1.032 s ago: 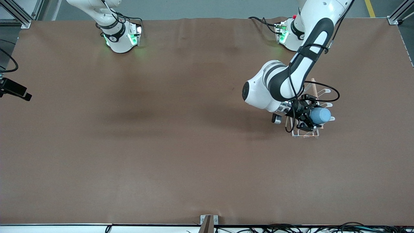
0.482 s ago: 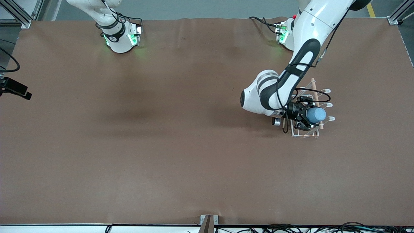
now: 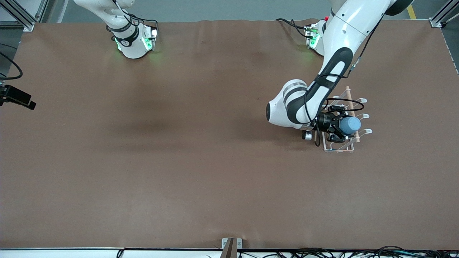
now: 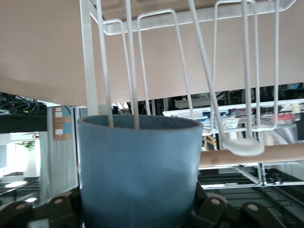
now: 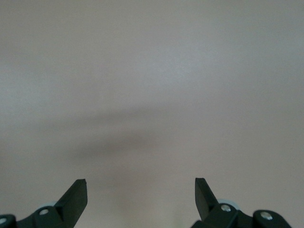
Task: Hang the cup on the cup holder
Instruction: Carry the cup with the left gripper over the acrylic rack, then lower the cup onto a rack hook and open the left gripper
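We see the cup holder standing on the brown table at about 3 o'clock from the table's middle in the front view, toward the left arm's end. Its wooden dowel runs along the top from roughly 12 to 6 o'clock. The left arm reaches down from its base at 12 o'clock of the rack, and the left gripper is over the rack with its jaws closed around the cup. The wrist sits on the cup's 9 o'clock side. In the left wrist view the cup fills the space between the black fingers. 2 white wires of the cup holder pass into its mouth, so we take it to be set over 1 prong. Another prong's loop tip lies just beside the cup's rim, in front of the dowel. The right arm waits. Its base and lower links show at about 11 o'clock in the front view. The right wrist view shows the right gripper over bare table, jaws wide apart and holding nothing.
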You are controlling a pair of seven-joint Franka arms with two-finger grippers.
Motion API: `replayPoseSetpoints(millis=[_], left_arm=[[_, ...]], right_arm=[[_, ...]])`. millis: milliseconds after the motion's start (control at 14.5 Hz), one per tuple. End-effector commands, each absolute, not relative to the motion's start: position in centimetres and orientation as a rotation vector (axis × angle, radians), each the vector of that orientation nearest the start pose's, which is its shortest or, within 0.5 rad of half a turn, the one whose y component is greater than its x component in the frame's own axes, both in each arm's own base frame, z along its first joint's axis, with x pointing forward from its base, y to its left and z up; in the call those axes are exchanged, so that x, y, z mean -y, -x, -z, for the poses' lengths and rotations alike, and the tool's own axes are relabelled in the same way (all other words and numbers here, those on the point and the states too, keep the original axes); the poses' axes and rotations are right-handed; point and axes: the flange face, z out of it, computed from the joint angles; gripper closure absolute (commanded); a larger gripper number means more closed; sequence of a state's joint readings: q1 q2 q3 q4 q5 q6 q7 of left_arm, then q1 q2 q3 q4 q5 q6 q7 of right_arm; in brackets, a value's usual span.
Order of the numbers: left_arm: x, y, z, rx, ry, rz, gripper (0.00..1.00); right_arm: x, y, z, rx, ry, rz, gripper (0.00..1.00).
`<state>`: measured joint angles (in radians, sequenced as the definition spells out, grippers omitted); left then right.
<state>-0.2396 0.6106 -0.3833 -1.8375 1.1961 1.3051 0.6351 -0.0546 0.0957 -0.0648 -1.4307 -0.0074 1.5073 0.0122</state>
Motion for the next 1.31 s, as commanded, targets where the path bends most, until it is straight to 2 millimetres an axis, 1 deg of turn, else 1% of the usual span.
replayPoseSetpoints(millis=[0, 206, 413, 482, 550, 619, 688, 826, 894, 963, 1032, 1101, 1170, 1239], left_arm=[[21.5, -53.7, -24.4, -1.443, 1.323, -1.072, 0.0], [21.8, -54.9, -25.9, -1.433, 1.38, -1.043, 0.0], [21.9, -55.0, -26.8, -1.425, 1.393, -1.016, 0.0], [22.1, -56.0, -28.1, -1.379, 1.447, -0.962, 0.0], [22.2, -57.2, -29.7, -1.274, 1.546, -0.87, 0.0], [21.9, -57.9, -31.4, -1.149, 1.707, -0.792, 0.0], [21.2, -58.1, -32.5, -1.059, 1.821, -0.747, 0.0], [20.8, -59.2, -35.8, -0.927, 2.046, -0.59, 0.0], [19.3, -60.1, -38.0, -0.804, 2.202, -0.535, 0.0], [18.5, -60.7, -39.6, -0.715, 2.313, -0.466, 0.0], [18.0, -61.2, -41.9, -0.646, 2.426, -0.37, 0.0], [16.1, -61.8, -43.8, -0.569, 2.545, -0.309, 0.0], [14.9, -61.9, -45.8, -0.526, 2.645, -0.249, 0.0], [13.7, -62.1, -47.2, -0.484, 2.722, -0.21, 0.0]], right_arm=[[7.0, -57.2, -63.1, -0.202, 3.154, -0.038, 0.0], [7.0, -57.2, -63.2, -0.202, 3.154, -0.036, 0.0], [7.0, -57.2, -63.2, -0.202, 3.154, -0.036, 0.0], [7.1, -57.2, -63.2, -0.205, 3.154, -0.036, 0.0], [7.1, -57.2, -63.2, -0.205, 3.154, -0.036, 0.0], [7.1, -57.2, -63.2, -0.205, 3.154, -0.036, 0.0], [7.1, -57.2, -63.2, -0.205, 3.154, -0.036, 0.0], [7.1, -57.3, -63.1, -0.205, 3.154, -0.036, 0.0], [7.1, -57.3, -63.2, -0.205, 3.154, -0.033, 0.0], [7.1, -57.3, -63.2, -0.205, 3.154, -0.033, 0.0], [7.1, -57.3, -63.2, -0.205, 3.154, -0.031, 0.0], [7.1, -57.3, -63.2, -0.202, 3.154, -0.033, 0.0], [7.1, -57.3, -63.2, -0.197, 3.154, -0.031, 0.0], [7.1, -57.3, -63.2, -0.197, 3.154, -0.028, 0.0]])
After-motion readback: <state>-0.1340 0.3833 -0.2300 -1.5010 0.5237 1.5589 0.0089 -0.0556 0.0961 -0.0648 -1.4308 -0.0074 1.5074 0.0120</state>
